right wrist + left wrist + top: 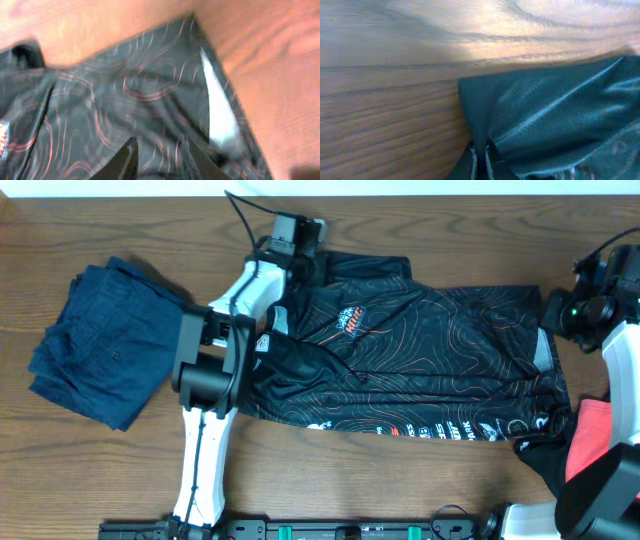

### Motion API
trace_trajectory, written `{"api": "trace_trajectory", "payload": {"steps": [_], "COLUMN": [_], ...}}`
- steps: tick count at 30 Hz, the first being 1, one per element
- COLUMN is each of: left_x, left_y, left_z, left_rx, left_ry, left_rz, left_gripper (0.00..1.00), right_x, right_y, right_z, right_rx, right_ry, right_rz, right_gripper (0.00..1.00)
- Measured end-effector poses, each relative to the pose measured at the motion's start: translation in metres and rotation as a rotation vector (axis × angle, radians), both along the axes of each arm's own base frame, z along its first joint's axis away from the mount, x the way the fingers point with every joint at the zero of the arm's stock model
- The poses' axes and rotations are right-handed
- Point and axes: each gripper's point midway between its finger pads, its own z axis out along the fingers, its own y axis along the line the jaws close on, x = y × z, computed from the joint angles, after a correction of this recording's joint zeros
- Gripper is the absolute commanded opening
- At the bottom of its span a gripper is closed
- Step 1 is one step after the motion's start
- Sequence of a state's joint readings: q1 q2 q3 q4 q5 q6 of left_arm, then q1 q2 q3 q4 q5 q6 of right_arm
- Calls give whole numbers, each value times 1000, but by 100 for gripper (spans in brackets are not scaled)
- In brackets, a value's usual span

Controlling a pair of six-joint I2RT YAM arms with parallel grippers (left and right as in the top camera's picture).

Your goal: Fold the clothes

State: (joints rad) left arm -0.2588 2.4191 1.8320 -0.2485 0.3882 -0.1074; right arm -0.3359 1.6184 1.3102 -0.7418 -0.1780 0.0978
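Observation:
The clothes' black jersey (430,360) with thin orange contour lines lies spread flat across the middle of the table. At its far left corner, my left gripper (300,250) comes down on the cloth. In the left wrist view the left gripper (480,162) is shut on a thin edge of the jersey (555,115), next to bare wood. My right gripper (553,318) hangs over the jersey's right end. Seen from the right wrist, that gripper (159,160) has its fingers part way apart over the patterned cloth (125,90), near a white patch (216,105).
A folded navy garment (100,345) lies at the table's left. A coral-red garment (590,435) lies at the right, by the right arm's base. The wooden table (400,480) shows along the front edge, and the left arm (205,370) stands between the navy garment and the jersey.

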Motion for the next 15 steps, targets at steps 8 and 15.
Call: {"api": "trace_trajectory", "payload": {"steps": [8, 15], "left_x": [-5, -27], "left_y": [13, 10], "left_z": [49, 50], "left_rx": [-65, -63], "left_ry": [10, 99], "left_rz": [24, 17], "left_gripper": [7, 7], "right_x": [61, 106], "right_y": [-21, -19], "right_z": [-52, -104], "right_rx": [-35, -47], "right_ry": [-76, -148], "right_rz": [3, 30], "right_gripper": [47, 50]}}
